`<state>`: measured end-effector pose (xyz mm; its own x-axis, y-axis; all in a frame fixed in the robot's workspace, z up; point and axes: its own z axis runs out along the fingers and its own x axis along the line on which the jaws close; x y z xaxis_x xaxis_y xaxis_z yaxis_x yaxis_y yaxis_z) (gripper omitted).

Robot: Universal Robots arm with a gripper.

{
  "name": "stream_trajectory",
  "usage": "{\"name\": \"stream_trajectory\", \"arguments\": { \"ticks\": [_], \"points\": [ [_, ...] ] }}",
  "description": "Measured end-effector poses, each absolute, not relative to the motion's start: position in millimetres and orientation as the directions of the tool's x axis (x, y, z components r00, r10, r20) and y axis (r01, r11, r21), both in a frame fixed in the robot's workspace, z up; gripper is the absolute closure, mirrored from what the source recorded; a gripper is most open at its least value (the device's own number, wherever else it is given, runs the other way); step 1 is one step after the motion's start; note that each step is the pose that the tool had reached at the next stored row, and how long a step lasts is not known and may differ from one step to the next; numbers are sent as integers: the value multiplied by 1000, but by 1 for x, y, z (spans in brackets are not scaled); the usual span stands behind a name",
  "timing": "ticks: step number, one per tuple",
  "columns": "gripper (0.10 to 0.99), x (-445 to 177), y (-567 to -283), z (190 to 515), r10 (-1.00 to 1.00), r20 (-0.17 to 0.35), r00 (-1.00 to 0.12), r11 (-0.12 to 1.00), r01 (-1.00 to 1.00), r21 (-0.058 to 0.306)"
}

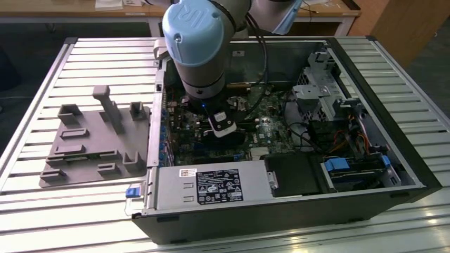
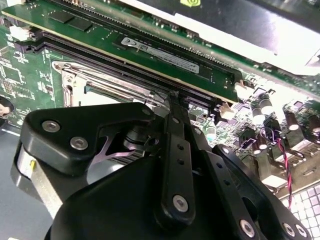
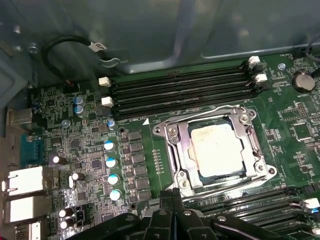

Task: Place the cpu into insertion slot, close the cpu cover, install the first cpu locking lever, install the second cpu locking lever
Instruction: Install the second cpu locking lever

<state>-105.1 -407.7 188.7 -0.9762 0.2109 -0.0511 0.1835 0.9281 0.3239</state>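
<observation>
I see the cpu (image 3: 216, 148), pale silver, lying flat in the insertion slot (image 3: 181, 150), framed by the closed cpu cover (image 3: 252, 150), beside the memory slots (image 3: 180, 92).

A robotics lab or workshop: under the arm's gripper (image 1: 222, 126) an opened desktop computer case (image 1: 281, 205) lies on a slatted metal workbench (image 1: 84, 58), beside a grey moulded fixture tray (image 1: 91, 142), with wooden desks (image 1: 330, 13) behind.
</observation>
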Motion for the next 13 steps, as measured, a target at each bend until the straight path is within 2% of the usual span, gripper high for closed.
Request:
{"name": "stream_trajectory", "arguments": {
  "ticks": [13],
  "points": [
    [984,-105,-405,185,211,-51,-976,928,183,324]
  ]
}}
